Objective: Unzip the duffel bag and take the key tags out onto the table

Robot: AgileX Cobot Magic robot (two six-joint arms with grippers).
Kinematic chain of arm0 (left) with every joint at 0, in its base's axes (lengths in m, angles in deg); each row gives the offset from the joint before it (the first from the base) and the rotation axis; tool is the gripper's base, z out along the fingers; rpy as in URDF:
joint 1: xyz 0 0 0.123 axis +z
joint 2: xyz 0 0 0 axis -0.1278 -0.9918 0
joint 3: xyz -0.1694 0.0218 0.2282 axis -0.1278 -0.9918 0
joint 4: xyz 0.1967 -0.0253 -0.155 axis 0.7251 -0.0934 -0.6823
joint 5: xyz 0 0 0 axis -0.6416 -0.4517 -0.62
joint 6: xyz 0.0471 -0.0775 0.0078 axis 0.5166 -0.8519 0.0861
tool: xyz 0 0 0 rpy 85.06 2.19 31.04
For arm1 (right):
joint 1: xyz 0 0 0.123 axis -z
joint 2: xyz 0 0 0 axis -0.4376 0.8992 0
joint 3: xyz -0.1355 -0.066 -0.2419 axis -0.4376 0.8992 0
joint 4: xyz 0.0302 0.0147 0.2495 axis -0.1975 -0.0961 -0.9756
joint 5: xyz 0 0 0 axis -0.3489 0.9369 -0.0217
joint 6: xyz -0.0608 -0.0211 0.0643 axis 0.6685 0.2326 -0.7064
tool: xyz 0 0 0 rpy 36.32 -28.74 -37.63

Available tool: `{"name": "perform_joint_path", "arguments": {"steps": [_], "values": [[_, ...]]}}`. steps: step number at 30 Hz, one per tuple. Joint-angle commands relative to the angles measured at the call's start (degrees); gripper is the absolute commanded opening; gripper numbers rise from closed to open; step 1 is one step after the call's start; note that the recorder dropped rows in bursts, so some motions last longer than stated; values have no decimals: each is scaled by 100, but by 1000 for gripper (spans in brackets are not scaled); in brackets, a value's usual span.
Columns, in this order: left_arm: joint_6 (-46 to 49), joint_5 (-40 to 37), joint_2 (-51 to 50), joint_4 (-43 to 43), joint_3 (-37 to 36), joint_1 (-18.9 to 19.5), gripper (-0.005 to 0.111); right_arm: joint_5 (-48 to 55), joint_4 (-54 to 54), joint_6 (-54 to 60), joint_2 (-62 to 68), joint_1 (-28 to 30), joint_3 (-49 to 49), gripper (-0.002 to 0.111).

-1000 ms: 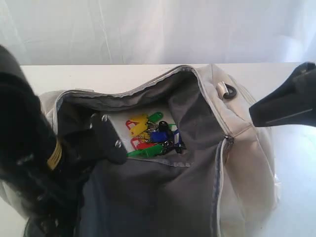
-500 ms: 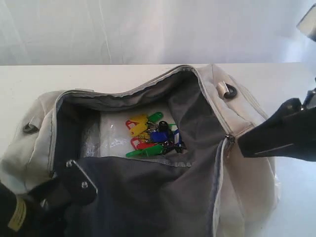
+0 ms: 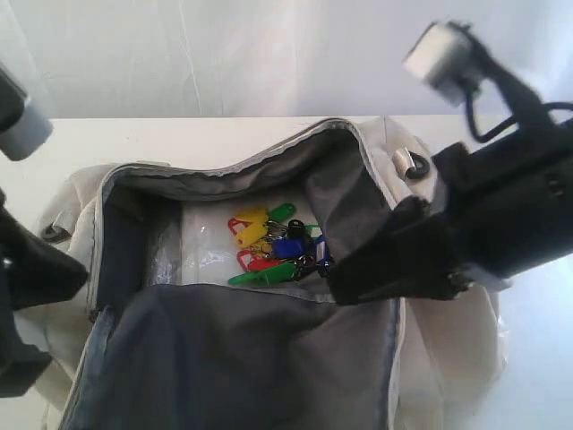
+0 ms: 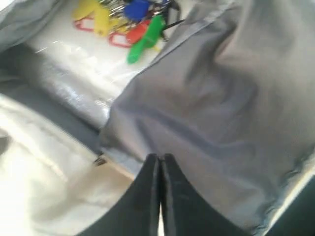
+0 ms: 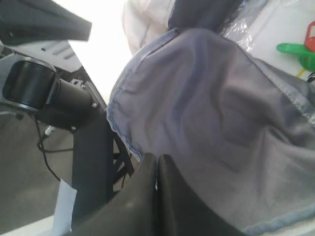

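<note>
Subject: the duffel bag [image 3: 452, 354], cream-beige, lies on the white table [image 3: 179, 134] with its main zipper undone and the mouth spread wide. Its dark grey lining [image 3: 269, 358] is folded outward over the near side of the bag.

Contents: the key tags [image 3: 273, 246] sit inside the bag, on a pale base panel under clear glossy film [image 3: 201, 251], toward the far half of the opening. Yellow, red, green, blue and black tags are bunched together on metal rings. None is outside the bag.

Right gripper [image 3: 345, 278]: positioned at the right-hand edge of the bag's mouth, tip just beside the bunch of tags. The right wrist view shows the gripper [image 5: 156, 158] with both fingers pressed together and nothing between them, above the folded lining [image 5: 211, 98]. Contact with the tags cannot be confirmed.

Left gripper [image 4: 160, 158]: fingers pressed together and empty, above the near-left rim of the bag, over the lining [image 4: 211, 108], well apart from the tags [image 4: 133, 22]. Contact with the fabric cannot be confirmed.
</note>
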Motion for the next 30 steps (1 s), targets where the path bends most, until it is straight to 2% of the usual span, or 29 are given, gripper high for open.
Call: {"name": "perform_joint_path", "arguments": {"steps": [1, 5, 9, 13, 14, 15, 16, 17, 19, 21, 24, 26, 30], "values": [[-486, -652, 90, 595, 41, -10, 0, -260, 974, -478, 639, -604, 10, 0], [-740, -812, 90, 1056, 41, 104, 0, 36, 2474, -1766, 1113, -810, 25, 0], [-583, -772, 90, 973, 41, 684, 0, -172, 2869, -2047, 1260, -834, 242, 0], [870, -430, 56, -479, 41, 2062, 0, -946, 2869, -2047, 1381, -834, 773, 0], [1486, -430, -66, -1089, 41, 2634, 0, -1162, 2869, -2047, 1415, -834, 883, 0], [1885, -445, -150, -1469, 41, 2933, 0, -1229, 2858, -2047, 1414, -834, 923, 0], [2819, -568, -364, -2389, 68, 3500, 0, -1211, 2849, -2047, 1398, -834, 912, 0], [3322, -729, -519, -2905, 131, 3834, 0, -1128, 2849, -2027, 1347, -834, 875, 0], [4783, -1830, -1143, -4714, 699, 4953, 0, -762, 2846, -1984, 893, -834, 467, 0], [5056, -1968, -1447, -5163, 1184, 5437, 0, -654, 2846, -2006, 355, -834, 59, 0], [4802, -1905, -1619, -4619, 1388, 5556, 0, -500, 3314, -2290, -384, -834, -360, 0], [4789, -1648, -1717, -4669, 1218, 5556, 10, -503, 3731, -2632, -778, -834, -407, 0], [4803, -1079, -2001, -4503, 812, 5536, 56, -307, 4002, -2809, -1082, -834, -407, 0]]}}
